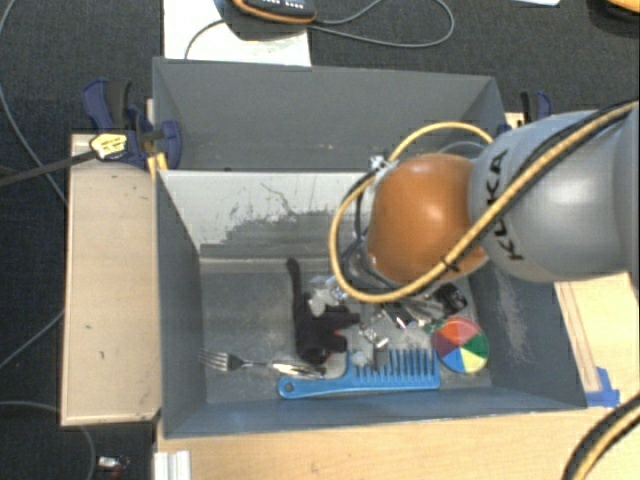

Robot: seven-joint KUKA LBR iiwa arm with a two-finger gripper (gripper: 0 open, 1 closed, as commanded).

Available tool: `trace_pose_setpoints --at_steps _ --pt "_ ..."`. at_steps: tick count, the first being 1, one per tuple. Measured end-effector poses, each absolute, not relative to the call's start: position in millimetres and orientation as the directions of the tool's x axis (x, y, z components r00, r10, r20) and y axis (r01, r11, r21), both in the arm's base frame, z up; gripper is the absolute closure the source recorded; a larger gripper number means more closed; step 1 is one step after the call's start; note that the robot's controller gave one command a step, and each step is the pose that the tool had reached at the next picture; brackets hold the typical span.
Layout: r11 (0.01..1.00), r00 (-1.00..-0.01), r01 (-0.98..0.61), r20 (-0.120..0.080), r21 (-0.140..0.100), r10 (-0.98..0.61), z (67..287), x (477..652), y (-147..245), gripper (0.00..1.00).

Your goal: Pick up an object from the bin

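- Camera view: the gripper (378,336) is hanging low just above the blue comb (365,380), with a black lump (322,333) touching the comb's left half. I cannot tell if it is open or closed.
- I think it should be going straight down and pinching one thing only.

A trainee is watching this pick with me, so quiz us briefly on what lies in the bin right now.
1. True or false: the blue comb lies along the wall of the bin nearest the view's bottom.
2. Which lies furthest left on the floor? A) fork B) comb C) multicoloured disc
3. Fill in: the disc sits by the comb's ____ end, as viewed.
Key: 1 true; 2 A; 3 right.
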State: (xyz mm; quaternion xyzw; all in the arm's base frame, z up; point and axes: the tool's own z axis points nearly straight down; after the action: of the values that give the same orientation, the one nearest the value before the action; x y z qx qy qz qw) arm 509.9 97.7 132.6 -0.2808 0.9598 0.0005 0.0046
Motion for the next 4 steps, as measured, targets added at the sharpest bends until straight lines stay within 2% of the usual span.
trace_pose_setpoints --at_steps 1,2,3,4 --pt "0.985 -0.985 -0.174 -0.002 0.001 -0.174 122 539.1 98 0.0" --pt "0.978 -0.978 -0.206 -0.004 0.001 -0.206 101 541.2 115 0.0" --pt "0.848 -0.848 -0.529 -0.008 -0.002 -0.529 71 544.5 108 1.0" --pt "0.849 -0.849 -0.529 -0.008 -0.002 -0.529 71 544.5 108 1.0"
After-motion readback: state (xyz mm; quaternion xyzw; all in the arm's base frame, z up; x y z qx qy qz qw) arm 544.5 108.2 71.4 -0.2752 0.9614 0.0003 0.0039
